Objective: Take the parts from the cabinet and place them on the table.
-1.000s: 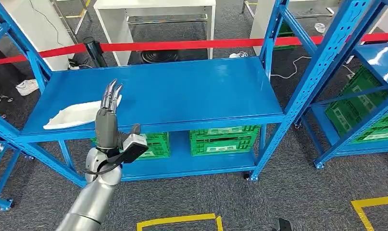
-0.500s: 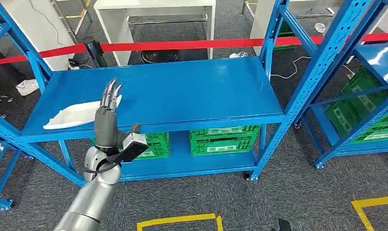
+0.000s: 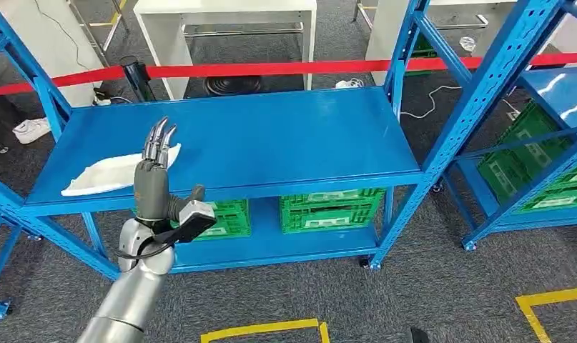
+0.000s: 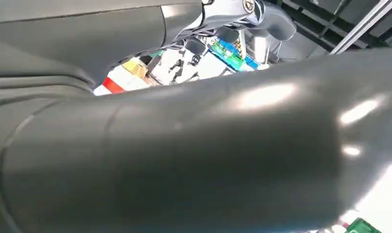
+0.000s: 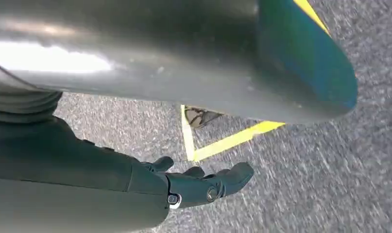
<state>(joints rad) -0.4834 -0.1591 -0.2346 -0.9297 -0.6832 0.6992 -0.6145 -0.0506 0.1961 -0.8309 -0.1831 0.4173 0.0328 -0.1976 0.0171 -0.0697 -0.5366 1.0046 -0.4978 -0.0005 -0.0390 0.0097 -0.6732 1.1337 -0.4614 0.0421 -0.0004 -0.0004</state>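
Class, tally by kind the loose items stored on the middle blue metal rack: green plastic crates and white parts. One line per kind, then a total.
Green plastic crates on the lower shelf: 4
White flat part on the upper shelf: 1
Total: 5

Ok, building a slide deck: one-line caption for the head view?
Left hand raised, fingers extended, before the blue shelf holding a white part.
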